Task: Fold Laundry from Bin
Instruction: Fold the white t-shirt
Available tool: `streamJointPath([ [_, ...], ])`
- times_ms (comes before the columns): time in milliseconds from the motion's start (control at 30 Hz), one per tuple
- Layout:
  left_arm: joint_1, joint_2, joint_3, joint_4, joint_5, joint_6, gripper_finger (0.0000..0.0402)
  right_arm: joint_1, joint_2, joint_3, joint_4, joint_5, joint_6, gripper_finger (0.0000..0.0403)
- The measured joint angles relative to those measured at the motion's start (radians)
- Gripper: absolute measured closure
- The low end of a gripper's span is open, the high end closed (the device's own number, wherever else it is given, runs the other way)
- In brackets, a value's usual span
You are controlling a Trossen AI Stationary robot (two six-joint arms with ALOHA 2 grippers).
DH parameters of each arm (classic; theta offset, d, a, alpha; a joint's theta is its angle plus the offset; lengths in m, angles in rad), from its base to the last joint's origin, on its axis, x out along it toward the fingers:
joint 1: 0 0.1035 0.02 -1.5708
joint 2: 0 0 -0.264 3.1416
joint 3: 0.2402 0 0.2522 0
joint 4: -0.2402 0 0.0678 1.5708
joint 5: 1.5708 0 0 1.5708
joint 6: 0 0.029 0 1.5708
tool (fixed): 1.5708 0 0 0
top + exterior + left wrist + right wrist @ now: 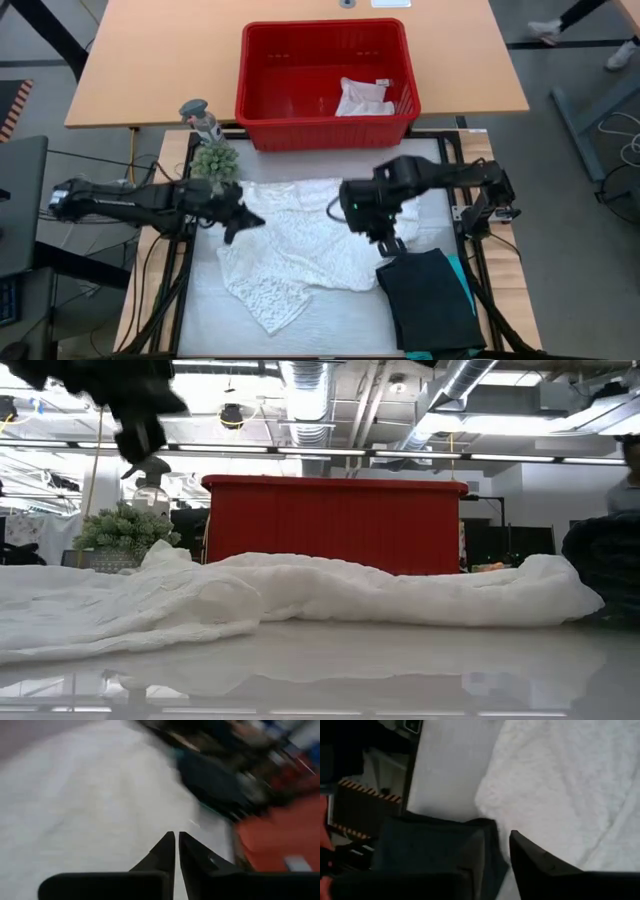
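Note:
The large white lacy top (300,245) lies spread and rumpled on the white table, and shows in the low view (330,595). A folded black garment (430,295) lies at the near right on a teal one (465,280). The small white cloth (362,98) lies in the red bin (325,125) at the far edge. My left gripper (245,222) is shut and empty, raised over the top's left part (177,837). My right gripper (393,245) is open over the black garment's far edge (502,837), beside the top's right edge.
A small potted plant (214,160) and a spray bottle (203,118) stand at the far left, next to the bin. The table's metal frame (480,215) runs along the right side. Bare table shows at the near left (210,310).

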Motion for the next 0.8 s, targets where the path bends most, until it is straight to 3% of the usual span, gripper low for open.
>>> streamJointPath([
  [67,-0.081,0.007,0.052,-0.026,-0.058,0.054,0.0385,0.043,-0.025,-0.022,0.001,0.021,0.051,0.0275],
  [133,-0.147,0.007,0.110,-0.136,-0.205,0.092,0.0385,0.080,-0.074,-0.060,0.000,0.076,0.125,0.0256],
  [267,-0.233,0.010,0.214,-0.505,-0.531,-0.012,0.0396,0.134,-0.192,-0.158,-0.001,0.155,0.314,0.0231],
  [333,-0.287,0.018,0.235,-0.538,-0.607,-0.029,0.0399,0.174,-0.258,-0.223,0.000,0.225,0.413,0.0228],
  [400,-0.346,0.042,0.236,-0.507,-0.616,0.006,0.0401,0.223,-0.323,-0.298,0.014,0.282,0.508,0.0228],
  [500,-0.428,0.136,0.236,-0.402,-0.549,0.086,0.0401,0.304,-0.406,-0.422,0.065,0.327,0.637,0.0226],
  [700,-0.571,0.342,0.237,-0.135,-0.434,0.060,0.0401,0.426,-0.490,-0.597,0.136,0.365,0.847,0.0213],
  [800,-0.637,0.432,0.245,-0.084,-0.485,0.051,0.0401,0.467,-0.497,-0.642,0.174,0.399,0.860,0.0205],
])
